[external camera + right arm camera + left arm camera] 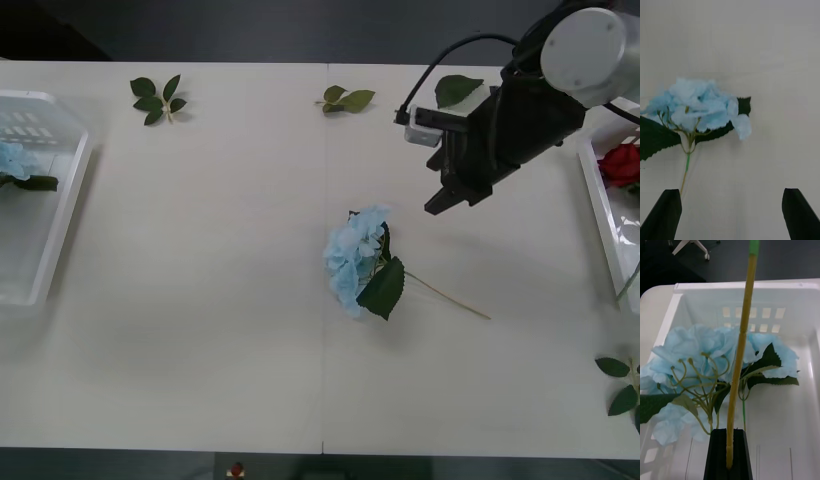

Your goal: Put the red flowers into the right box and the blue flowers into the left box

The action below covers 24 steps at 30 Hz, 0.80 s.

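Blue hydrangea [355,262] lying flat at mid-tabletop [230,300], head toward the left, broad leaf [383,288] beside it, thin stem [448,296] trailing toward the robot's right. Right end effector [441,201] poised just beyond and right of the bloom, black fingers [664,219] spread wide apart and empty; same flower [703,108] left of centre in the right wrist view. Best taken on the stem just below the head, jaws straddling it crosswise and lowered until nearly touching the surface; petals too soft to grip, stem thin enough to slip from a loose pinch. Carry across to the left box [62,210] judged next.

Left end effector [729,453] at the slotted left box [805,307], fingers pressed together on a pale stem [739,363] standing upright above two more blue hydrangeas [700,348] that rest inside; release over the basket floor advised, clear of the wall. Red rose [620,163] already in the smooth-rimmed right box [600,215] at the tabletop's right edge.

Surface: plain off-white tabletop with a faint central seam. Loose green leaf sprigs near the far edge [157,99] [346,98] [457,90] and at the near right corner [622,385]. Beyond: dark floor, a chair base [692,245] behind the left box.
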Motion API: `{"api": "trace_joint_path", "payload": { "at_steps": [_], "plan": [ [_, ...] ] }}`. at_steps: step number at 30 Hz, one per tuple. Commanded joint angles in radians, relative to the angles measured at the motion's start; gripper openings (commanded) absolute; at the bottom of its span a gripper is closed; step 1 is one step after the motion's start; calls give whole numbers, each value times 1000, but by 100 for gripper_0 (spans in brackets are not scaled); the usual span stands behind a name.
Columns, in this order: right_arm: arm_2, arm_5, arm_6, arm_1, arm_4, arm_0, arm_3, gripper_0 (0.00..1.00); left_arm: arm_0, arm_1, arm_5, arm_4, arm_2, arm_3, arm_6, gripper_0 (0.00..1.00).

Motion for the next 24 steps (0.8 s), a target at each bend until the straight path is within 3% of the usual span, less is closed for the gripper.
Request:
{"api": "trace_joint_path", "payload": {
  "at_steps": [1,9,15,18,21,24],
  "plan": [
    [2,-14,-106,-57,100,21,-123,78,4,34,-69,-7,-15,15,-20,0],
    [0,-135,-265,-121,301,181,-319,80,4,34,-88,-10,-47,40,-22,0],
    [-14,-182,-342,-95,458,265,-355,84,6,32,-83,1,-47,40,-23,4],
    [-23,-179,-348,-71,505,282,-353,85,7,31,-68,24,-47,40,-25,13],
    [-30,-173,-359,-34,585,310,-353,85,7,32,-42,62,-47,40,-29,35],
    [-34,-173,-368,-2,640,328,-352,85,9,32,-37,81,-47,40,-37,50]
  ]
}}
